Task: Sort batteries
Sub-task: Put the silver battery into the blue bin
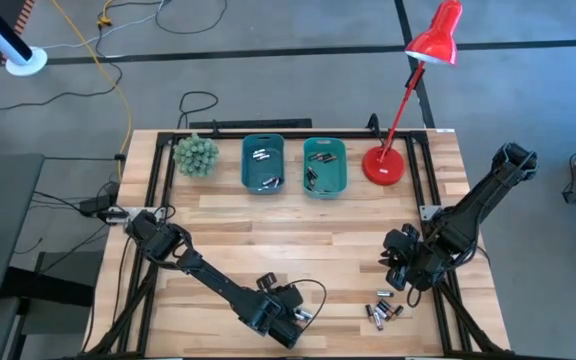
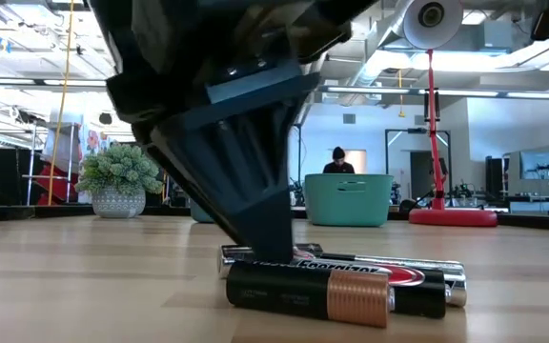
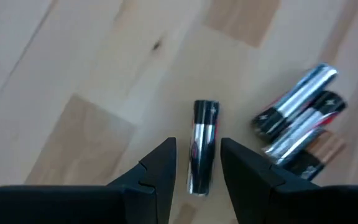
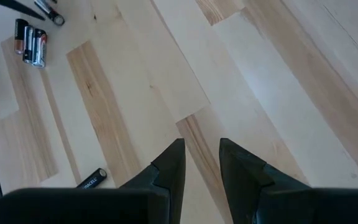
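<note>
The jaws of the left gripper [image 3: 197,163] stand apart, one on each side of a silver battery [image 3: 202,144] that lies on the table [image 3: 92,74]; whether they touch it cannot be told. In the high view this gripper [image 1: 293,318] is low at the table's near edge. Just beside it lies a clump of three more cells [image 3: 300,121], silver, dark and one copper-tinted, pressed together; the low view shows them [image 2: 351,281] lying right in front of the left gripper's finger [image 2: 255,205].

The jaws of the right gripper [image 4: 201,163] stand a little apart, with nothing between them, over bare wood. That gripper [image 1: 396,268] hangs near the table's right side, with a loose group of batteries [image 1: 383,311] off to one side. Its wrist view catches one dark cell [image 4: 92,178] close by and a row of three [image 4: 30,41] farther off.

At the far edge stand two teal bins, the left bin [image 1: 263,163] and the right bin [image 1: 325,165], each with several cells inside. A plant [image 1: 196,155] stands left of them, a red lamp [image 1: 400,120] right.
</note>
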Controlling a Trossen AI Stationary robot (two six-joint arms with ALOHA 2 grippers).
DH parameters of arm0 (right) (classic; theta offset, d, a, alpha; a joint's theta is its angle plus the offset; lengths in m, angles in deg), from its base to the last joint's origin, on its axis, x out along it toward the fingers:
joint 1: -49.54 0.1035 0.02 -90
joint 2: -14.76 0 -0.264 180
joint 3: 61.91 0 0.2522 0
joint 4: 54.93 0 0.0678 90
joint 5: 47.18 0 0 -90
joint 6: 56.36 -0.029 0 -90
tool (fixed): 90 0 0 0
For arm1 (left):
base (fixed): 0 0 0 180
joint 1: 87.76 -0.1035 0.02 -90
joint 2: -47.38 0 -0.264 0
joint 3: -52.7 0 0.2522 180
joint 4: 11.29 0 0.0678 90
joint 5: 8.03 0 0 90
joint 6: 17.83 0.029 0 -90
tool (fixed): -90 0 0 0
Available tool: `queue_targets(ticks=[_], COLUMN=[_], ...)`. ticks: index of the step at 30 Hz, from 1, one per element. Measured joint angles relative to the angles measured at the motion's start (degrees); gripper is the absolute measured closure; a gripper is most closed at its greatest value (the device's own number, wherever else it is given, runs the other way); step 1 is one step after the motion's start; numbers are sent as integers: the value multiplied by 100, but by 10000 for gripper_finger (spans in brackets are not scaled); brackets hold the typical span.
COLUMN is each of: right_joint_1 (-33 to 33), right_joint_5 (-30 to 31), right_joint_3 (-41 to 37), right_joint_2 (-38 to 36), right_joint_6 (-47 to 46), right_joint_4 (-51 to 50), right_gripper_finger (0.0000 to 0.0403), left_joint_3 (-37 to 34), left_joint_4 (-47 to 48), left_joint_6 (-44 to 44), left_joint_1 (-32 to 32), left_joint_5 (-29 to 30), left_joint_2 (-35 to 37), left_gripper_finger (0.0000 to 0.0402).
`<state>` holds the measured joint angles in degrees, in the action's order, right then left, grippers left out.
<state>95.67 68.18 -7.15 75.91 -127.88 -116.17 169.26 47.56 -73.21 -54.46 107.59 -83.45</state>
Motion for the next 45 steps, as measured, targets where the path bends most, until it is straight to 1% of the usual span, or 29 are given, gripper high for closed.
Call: queue_targets(ticks=[5,9,12,16,19,24,29,33,37,39,42,45], right_joint_1=[0,0,-2,0,13,129,226,193,57,-37,-235,-483], right_joint_5=[1,1,1,-1,1,-1,2,8,18,21,21,23], right_joint_3=[0,0,0,0,0,0,0,0,0,0,0,0], right_joint_2=[0,0,0,2,0,0,0,0,2,2,2,2], right_joint_6=[0,0,1,0,0,0,0,0,0,0,0,-41], right_joint_4=[0,0,1,18,47,52,48,36,32,32,33,14], right_gripper_finger=[287,287,287,287,287,287,287,287,287,287,287,287], left_joint_3=[2,2,7,-37,-37,-44,-48,-82,-100,-79,-80,-81], left_joint_4=[433,499,398,274,203,127,130,189,518,699,996,1039], left_joint_6=[-257,-152,130,79,66,114,99,352,600,836,1576,2578], left_joint_1=[0,-1,-33,-133,-215,-361,-508,-654,-1045,-1296,-1820,-2524], left_joint_5=[17,-6,-207,-557,-656,-800,-943,-897,-407,-288,-282,-175], left_joint_2=[7,5,-42,-111,-188,-195,-106,106,549,883,1318,1734], left_gripper_finger=[278,278,278,282,301,361,364,364,364,364,364,364])
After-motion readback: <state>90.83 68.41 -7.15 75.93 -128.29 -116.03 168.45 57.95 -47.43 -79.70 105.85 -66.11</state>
